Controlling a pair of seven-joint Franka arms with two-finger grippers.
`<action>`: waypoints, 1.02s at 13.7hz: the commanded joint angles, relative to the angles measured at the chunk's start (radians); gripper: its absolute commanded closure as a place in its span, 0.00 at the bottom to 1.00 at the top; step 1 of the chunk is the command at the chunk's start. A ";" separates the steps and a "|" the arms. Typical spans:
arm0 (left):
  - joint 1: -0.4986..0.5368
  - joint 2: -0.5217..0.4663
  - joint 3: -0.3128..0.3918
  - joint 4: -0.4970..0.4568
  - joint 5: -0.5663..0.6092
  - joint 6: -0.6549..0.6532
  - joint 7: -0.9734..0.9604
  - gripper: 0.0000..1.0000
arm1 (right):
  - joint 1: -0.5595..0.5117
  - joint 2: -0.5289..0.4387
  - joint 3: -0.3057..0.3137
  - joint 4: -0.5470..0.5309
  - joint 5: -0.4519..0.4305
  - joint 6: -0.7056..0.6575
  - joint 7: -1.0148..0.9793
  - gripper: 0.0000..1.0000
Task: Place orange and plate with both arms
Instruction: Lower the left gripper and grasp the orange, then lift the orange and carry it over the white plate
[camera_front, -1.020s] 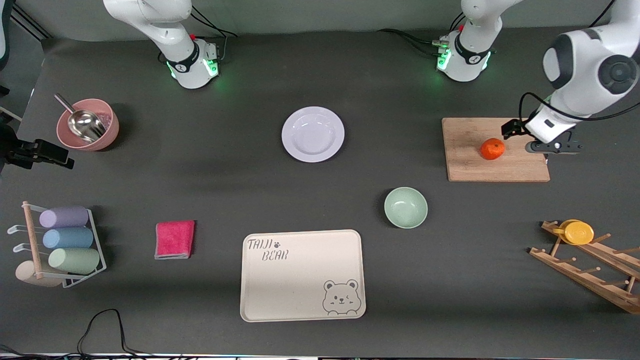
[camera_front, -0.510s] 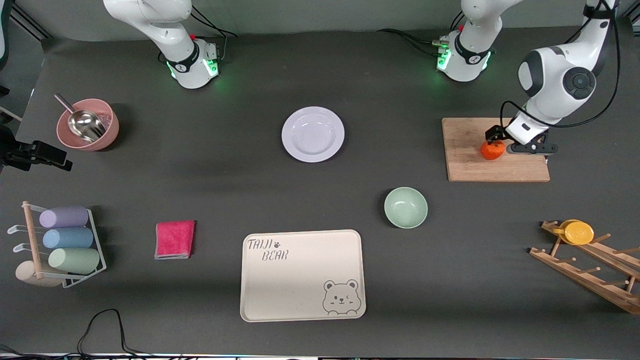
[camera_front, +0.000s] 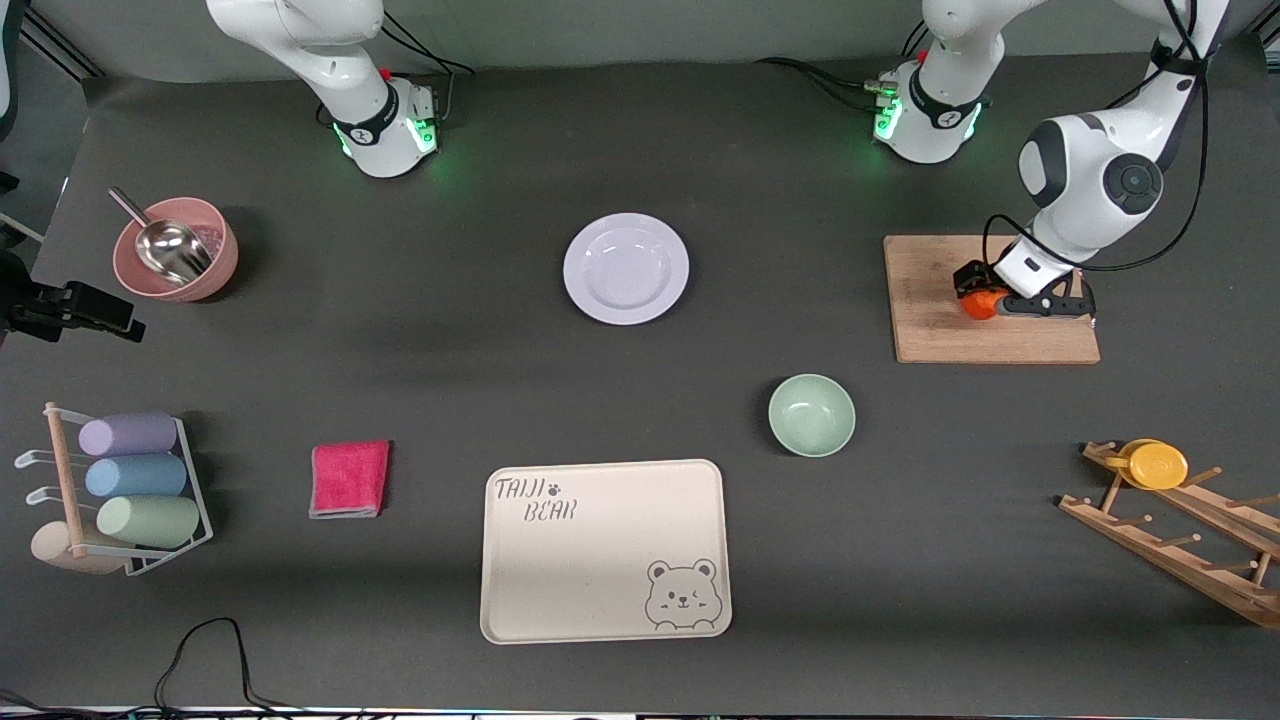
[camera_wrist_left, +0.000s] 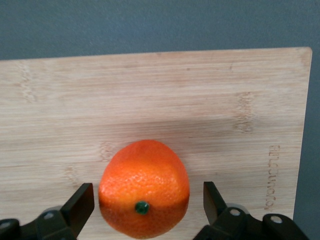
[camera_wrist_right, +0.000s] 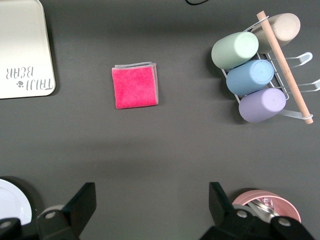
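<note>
The orange (camera_front: 978, 304) sits on a wooden cutting board (camera_front: 930, 325) at the left arm's end of the table. My left gripper (camera_front: 990, 298) is down over it and open. In the left wrist view the orange (camera_wrist_left: 144, 189) lies between the two fingers (camera_wrist_left: 80, 206) with a small gap on each side. The white plate (camera_front: 626, 268) lies on the dark table mid-way between the arm bases, and its edge shows in the right wrist view (camera_wrist_right: 11, 200). My right gripper (camera_wrist_right: 150, 206) is open and empty, waiting high over the table between the plate and a pink bowl.
A pale-green bowl (camera_front: 811, 415) and the beige bear tray (camera_front: 605, 550) lie nearer to the camera than the plate. A pink cloth (camera_front: 349, 478), a cup rack (camera_front: 120, 490) and a pink bowl with a scoop (camera_front: 176, 248) are at the right arm's end. A wooden rack with a yellow cup (camera_front: 1155, 465) is nearer than the board.
My left gripper has come down and across the cutting board to the orange, and its open fingers now stand on either side of it. The right arm has not moved.
</note>
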 joint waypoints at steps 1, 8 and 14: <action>0.003 -0.011 0.001 -0.023 -0.014 0.027 0.025 0.42 | 0.005 -0.008 -0.002 -0.001 -0.011 0.003 0.006 0.00; 0.000 -0.107 -0.001 0.028 -0.014 -0.139 0.033 0.84 | 0.006 -0.016 0.000 -0.002 -0.011 -0.003 0.006 0.00; -0.144 -0.355 -0.011 0.176 -0.313 -0.566 -0.072 0.84 | 0.006 -0.019 0.000 -0.001 -0.011 -0.006 0.006 0.00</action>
